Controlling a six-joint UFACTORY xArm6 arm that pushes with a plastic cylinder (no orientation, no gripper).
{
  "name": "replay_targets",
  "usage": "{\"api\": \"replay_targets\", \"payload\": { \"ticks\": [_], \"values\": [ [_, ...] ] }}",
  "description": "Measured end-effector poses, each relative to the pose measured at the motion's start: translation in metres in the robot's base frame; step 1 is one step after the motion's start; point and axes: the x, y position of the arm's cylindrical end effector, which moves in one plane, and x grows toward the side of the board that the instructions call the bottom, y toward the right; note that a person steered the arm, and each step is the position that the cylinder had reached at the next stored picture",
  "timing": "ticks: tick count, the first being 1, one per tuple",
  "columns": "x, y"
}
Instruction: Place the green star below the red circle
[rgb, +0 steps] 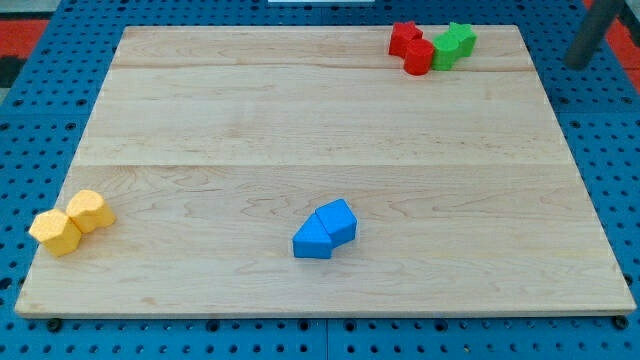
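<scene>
Up at the table's (300, 120) top right, the green star (454, 43) sits touching the green circle, not below the red one. My tip (574, 64) is moving, off to the right (no jaws to open or close). Job not done yet.

No legible text, label, brand, number or sign anywhere in the camera view.

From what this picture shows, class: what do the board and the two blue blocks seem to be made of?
The board: pale wood, going by its grain lines and plank seams, with a matt finish. The two blue blocks: evenly coloured and smooth-faced, with no grain showing, so either painted wood or plastic; the picture leaves that open.
</scene>
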Motion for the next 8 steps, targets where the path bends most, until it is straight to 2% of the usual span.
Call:
{"api": "replay_targets", "payload": {
  "ticks": [1, 2, 3, 4, 6, 8],
  "values": [
    [-0.056, -0.01],
    [-0.061, -0.039],
    [-0.054, -0.098],
    [-0.046, -0.123],
    [0.018, -0.139],
    [0.064, -0.195]
  ]
}}
